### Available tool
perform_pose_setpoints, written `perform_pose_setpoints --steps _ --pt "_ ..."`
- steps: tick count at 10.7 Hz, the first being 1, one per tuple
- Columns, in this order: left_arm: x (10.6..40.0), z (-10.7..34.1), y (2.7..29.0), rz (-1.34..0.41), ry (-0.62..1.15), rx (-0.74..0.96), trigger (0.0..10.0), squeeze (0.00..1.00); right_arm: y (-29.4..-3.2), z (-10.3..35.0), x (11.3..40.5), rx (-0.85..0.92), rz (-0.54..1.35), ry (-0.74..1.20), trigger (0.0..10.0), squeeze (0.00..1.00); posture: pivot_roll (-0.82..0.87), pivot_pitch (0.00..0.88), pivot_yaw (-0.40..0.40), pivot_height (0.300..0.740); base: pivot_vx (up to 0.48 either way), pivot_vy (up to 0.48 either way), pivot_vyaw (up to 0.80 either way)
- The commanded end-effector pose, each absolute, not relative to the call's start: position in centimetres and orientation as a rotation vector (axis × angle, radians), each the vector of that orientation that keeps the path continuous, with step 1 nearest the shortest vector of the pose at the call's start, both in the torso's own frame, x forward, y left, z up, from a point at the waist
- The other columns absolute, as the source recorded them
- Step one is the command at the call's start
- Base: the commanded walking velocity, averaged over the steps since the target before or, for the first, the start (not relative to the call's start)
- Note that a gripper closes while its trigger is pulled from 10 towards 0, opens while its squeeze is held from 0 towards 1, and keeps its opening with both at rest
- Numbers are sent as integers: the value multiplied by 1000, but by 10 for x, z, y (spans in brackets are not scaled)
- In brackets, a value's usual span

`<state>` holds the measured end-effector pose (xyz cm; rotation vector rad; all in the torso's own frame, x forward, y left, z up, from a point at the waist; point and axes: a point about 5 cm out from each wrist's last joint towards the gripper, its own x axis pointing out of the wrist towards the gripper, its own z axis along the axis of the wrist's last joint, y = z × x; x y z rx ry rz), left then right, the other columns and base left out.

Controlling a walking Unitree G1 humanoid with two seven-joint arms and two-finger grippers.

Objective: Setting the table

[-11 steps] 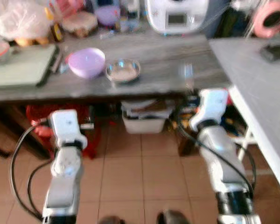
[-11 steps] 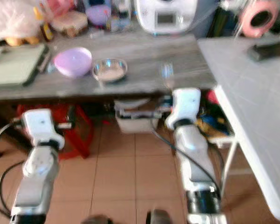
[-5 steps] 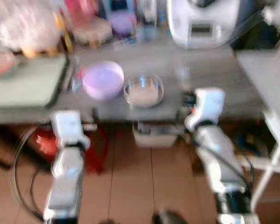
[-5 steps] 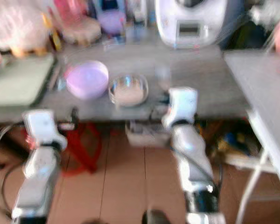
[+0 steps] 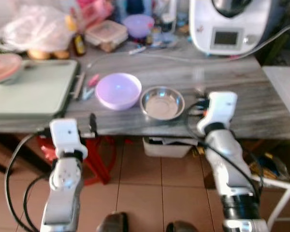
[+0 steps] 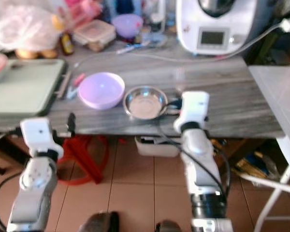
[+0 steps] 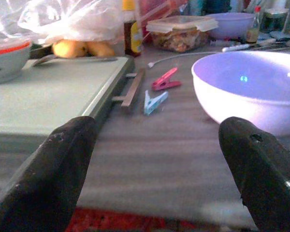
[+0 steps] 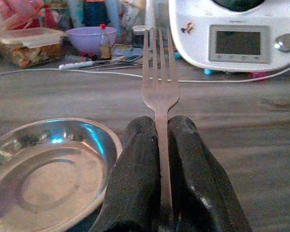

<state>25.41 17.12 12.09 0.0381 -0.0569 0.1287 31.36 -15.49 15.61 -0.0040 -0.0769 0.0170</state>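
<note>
Right tool, fingers pinched on a fork; left tool spread wide, holding nothing.

We log the fork gripped by its handle, tines forward, just beside the steel bowl on the grey table, presumably so it can be laid alongside as cutlery. The lilac bowl sits next to the steel one, before the left tool. Against the earlier frames our camera has closed in and sharpened; both bowls keep their places relative to each other.
</note>
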Motion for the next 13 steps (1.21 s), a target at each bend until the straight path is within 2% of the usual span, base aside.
perform_pose_setpoints --steps 1,5,13 --pt "248 122 178 145 -49 57 10000 0 -162 157 321 20 -19 -56 10000 0 32 152 46 740 0 0 0" --pt "233 122 185 141 0 87 10000 0 -178 153 341 81 -68 37 10000 0 87 215 63 740 0 0 0" --pt "223 126 183 101 49 98 10000 0 -153 158 372 178 43 151 10000 0 114 269 88 740 0 0 0"
